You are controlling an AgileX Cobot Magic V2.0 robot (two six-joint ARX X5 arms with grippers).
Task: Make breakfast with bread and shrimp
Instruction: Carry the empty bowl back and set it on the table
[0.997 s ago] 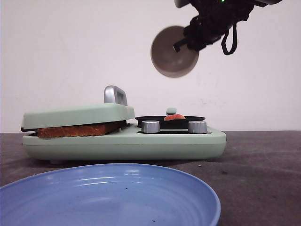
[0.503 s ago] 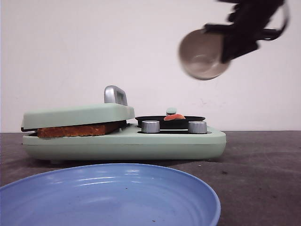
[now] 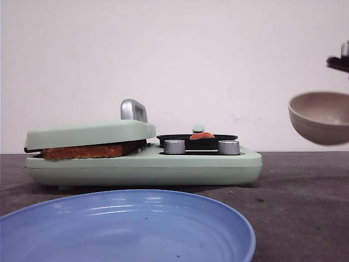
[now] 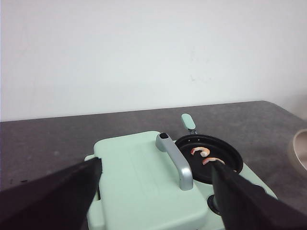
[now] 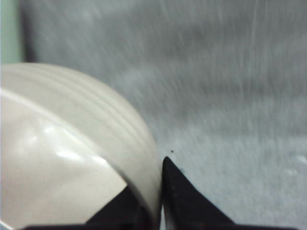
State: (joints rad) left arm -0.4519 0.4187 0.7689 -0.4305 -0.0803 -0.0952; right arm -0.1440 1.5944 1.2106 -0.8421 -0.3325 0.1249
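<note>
Toasted bread (image 3: 90,151) lies pressed under the shut lid of the mint-green breakfast maker (image 3: 142,166). Two small orange-pink shrimp (image 4: 201,152) lie in its round black pan (image 4: 209,158); from the front one shrimp (image 3: 201,136) shows over the pan rim. My left gripper (image 4: 156,177) is open and empty above the lid, near its silver handle (image 4: 175,160). My right gripper (image 5: 156,201) is shut on the rim of a beige bowl (image 5: 62,148), held upright in the air at the far right (image 3: 322,117).
A blue plate (image 3: 125,226) sits at the near edge of the dark table. Two silver knobs (image 3: 174,146) face the front of the maker. The pan's mint handle (image 4: 188,121) points toward the white wall.
My right gripper has carried the beige bowl from above the pan to the right and down, turning it from tipped to upright. The rest has not moved.
</note>
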